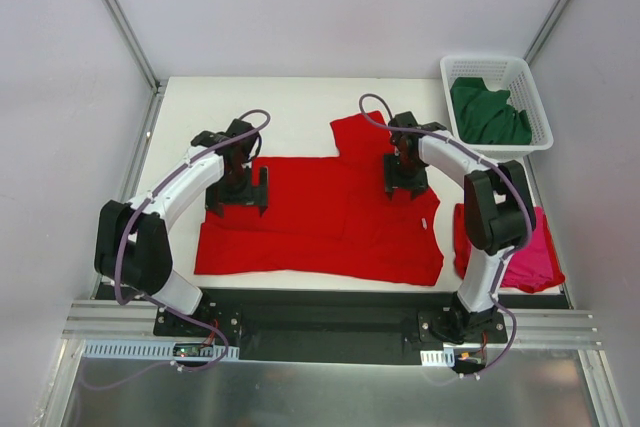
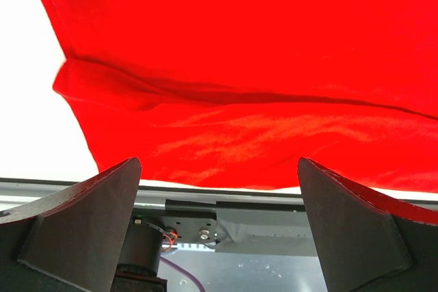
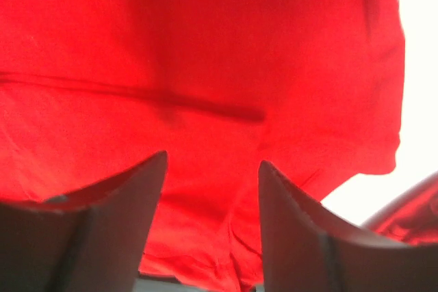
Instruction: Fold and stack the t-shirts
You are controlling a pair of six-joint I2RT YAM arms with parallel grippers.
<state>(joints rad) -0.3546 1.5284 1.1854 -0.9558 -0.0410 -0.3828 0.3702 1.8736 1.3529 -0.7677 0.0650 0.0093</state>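
One bright red cotton t-shirt lies flat on the white table. Its long axis runs left to right, neck apparently right, hem left. Left gripper sits over the far hem edge, jaws wide apart. Right gripper sits over the far shoulder, jaws narrower but apart, nothing visibly pinched.

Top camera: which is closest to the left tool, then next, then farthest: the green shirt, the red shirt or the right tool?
1. Red shirt: spread out right under the left tool.
2. Right tool: off to the right, over the other side of the same shirt.
3. Green shirt: farthest, in the basket at the far right corner.
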